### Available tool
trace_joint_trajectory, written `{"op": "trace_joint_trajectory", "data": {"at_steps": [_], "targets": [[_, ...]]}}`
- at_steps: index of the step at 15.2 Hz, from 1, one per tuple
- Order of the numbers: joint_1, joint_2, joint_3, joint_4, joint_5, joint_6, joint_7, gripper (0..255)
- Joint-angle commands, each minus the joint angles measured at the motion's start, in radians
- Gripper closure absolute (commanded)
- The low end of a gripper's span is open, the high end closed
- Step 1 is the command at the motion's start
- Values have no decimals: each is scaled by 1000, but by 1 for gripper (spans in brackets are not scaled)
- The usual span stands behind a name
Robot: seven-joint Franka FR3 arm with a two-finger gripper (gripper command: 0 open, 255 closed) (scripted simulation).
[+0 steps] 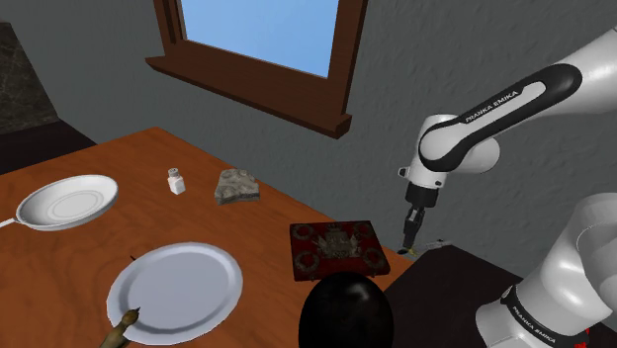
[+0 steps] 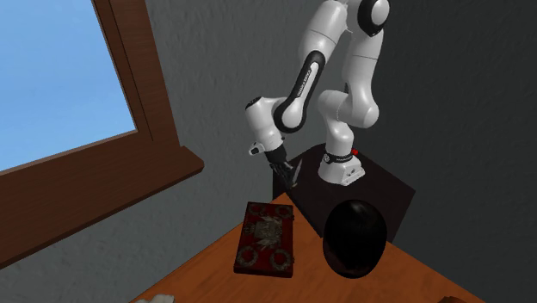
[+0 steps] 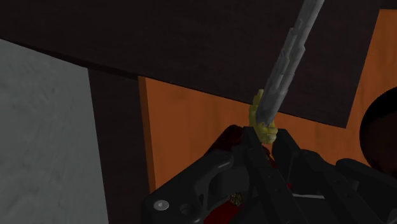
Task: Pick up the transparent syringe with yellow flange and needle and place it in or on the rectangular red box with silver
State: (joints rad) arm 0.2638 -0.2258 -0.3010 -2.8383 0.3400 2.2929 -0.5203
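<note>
An orange-brown desk (image 1: 138, 163) carries a white frying pan (image 1: 67, 201), a white plate (image 1: 176, 282), a small white shaker (image 1: 176, 181) near a grey rock (image 1: 236, 186), and a glossy black egg-shaped object (image 1: 344, 311). A brown-framed window (image 1: 267, 30) is set in the wall behind.

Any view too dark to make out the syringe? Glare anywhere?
Wrist view: dim, yet the grey syringe stands out against the dark background, clasped in the gripper. Shoulder view: even light, no glare on the white plate. Second exterior view: wall darkens toward the right; the black ovoid shows some glossy shading.
</note>
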Motion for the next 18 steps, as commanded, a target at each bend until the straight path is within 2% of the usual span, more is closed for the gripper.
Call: {"op": "trace_joint_trajectory", "data": {"at_steps": [1,8,13,18], "targets": [[-10,-38,4,1,-25,-35,26,255],[-37,-146,19,21,-81,-150,91,255],[50,48,49,180,30,-111,100,255],[98,226,81,359,108,-111,115,255]]}}
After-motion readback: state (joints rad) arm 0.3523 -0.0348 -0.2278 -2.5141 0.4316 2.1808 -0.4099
